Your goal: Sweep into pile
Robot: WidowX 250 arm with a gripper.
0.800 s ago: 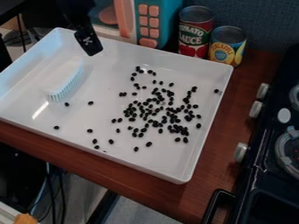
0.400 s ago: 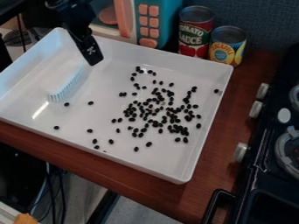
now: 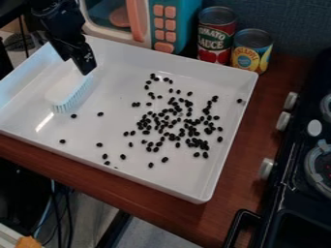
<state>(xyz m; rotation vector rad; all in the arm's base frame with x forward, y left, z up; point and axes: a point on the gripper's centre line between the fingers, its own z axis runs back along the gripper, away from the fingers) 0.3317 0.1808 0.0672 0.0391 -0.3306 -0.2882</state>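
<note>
Beans (image 3: 204,145) lie strewn; the end effector (image 3: 86,71), open or closed I cannot tell, hangs by the brush (image 3: 72,99), likely for sweeping.

Seemingly a toy kitchen, given the stove (image 3: 284,193) and microwave (image 3: 158,24).

Two cans (image 3: 217,36) stand beside a teal and pink toy microwave (image 3: 163,24).

There are 2 cans (image 3: 217,39), 1 tray (image 3: 181,177), 1 brush (image 3: 69,93) and 1 microwave (image 3: 159,9).
</note>
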